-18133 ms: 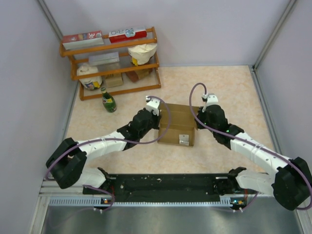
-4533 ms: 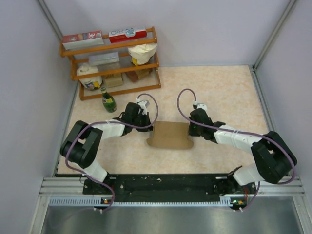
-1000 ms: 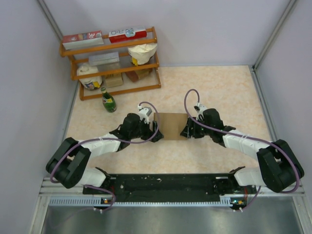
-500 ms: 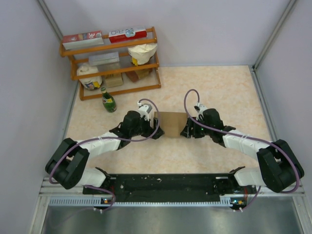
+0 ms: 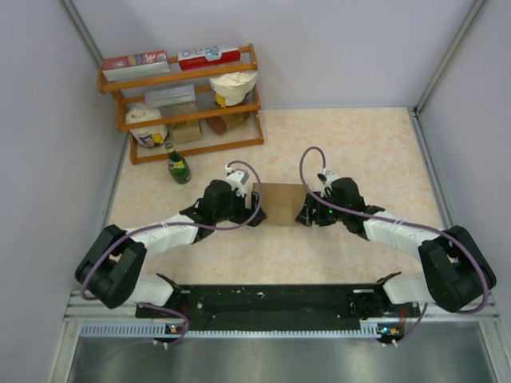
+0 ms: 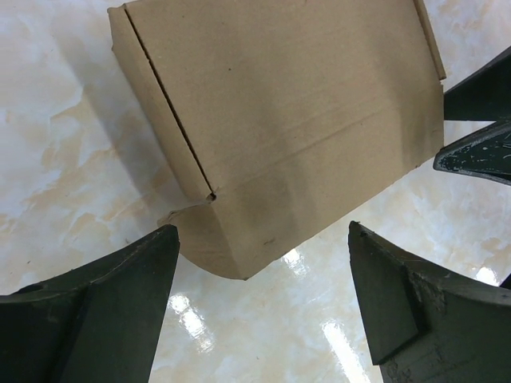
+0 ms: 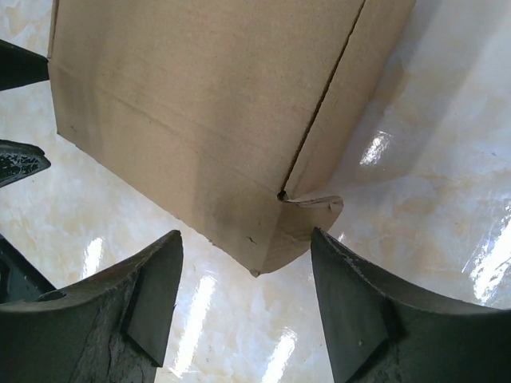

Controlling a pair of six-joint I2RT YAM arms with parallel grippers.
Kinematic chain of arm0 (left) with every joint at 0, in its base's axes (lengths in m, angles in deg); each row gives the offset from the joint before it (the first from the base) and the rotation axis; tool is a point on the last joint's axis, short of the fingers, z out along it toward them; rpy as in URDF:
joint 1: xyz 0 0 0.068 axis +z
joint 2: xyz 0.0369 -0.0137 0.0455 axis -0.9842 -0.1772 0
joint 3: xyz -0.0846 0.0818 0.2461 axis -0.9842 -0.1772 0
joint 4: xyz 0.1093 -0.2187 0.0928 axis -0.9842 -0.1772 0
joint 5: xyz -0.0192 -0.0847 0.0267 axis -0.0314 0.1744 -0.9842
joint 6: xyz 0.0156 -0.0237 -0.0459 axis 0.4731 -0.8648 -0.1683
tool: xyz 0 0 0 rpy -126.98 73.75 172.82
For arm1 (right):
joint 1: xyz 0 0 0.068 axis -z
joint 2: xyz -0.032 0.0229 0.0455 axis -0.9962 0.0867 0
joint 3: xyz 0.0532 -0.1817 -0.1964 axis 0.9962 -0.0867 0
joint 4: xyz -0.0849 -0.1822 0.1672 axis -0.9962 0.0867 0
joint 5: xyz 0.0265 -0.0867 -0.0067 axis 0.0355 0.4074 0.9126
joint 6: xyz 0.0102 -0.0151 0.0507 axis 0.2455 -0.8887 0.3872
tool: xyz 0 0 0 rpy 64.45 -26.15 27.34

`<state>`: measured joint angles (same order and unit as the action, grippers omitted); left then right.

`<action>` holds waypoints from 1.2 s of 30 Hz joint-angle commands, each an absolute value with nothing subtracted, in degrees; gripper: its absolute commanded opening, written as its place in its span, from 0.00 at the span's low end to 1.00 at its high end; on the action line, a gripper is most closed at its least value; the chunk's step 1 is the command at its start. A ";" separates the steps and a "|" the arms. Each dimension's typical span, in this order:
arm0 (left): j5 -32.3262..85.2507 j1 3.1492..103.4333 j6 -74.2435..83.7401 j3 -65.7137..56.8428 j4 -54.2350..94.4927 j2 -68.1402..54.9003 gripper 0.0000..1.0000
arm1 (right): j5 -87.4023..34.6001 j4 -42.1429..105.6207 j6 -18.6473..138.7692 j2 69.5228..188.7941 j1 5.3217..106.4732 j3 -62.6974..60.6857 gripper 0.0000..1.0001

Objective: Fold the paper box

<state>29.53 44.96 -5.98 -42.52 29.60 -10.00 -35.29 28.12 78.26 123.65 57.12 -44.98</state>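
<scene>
While both arms are flanking the paper box (image 5: 281, 204) mid-desk (image 5: 359, 144) from above, the left end effector (image 5: 254, 214) and right end effector (image 5: 305, 215) are bracketing its ends, probably to square it | left wrist: jaws are gaping wide, gripping nothing, box just ahead | right wrist: likewise gaping, empty; cardboard is showing no print.

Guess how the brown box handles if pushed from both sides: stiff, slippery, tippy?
Probably light and hollow: the paper box is thin folded cardboard, so a hard squeeze may bow its panels. Likely to slide rather than tip: it sits flat on a glossy table. The corner flap looks loose and could spring open.
</scene>
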 commanded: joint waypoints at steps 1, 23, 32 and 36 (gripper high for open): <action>28.48 44.72 -4.94 -40.83 29.98 -11.10 0.90 | -35.02 26.93 77.15 124.81 57.08 -42.63 0.65; 32.44 44.72 -6.35 -40.22 34.02 -14.36 0.89 | -37.48 25.08 77.33 126.12 57.08 -42.10 0.63; 34.63 44.72 -7.23 -40.13 34.81 -14.71 0.84 | -38.27 24.46 78.30 126.65 57.08 -41.31 0.60; 34.55 44.72 -7.40 -40.13 34.81 -14.36 0.80 | -38.62 24.46 78.56 126.65 57.08 -40.96 0.59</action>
<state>33.38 44.92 -6.68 -41.88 31.61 -14.59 -37.28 27.31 77.96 126.60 57.15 -43.93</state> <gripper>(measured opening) 0.828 0.596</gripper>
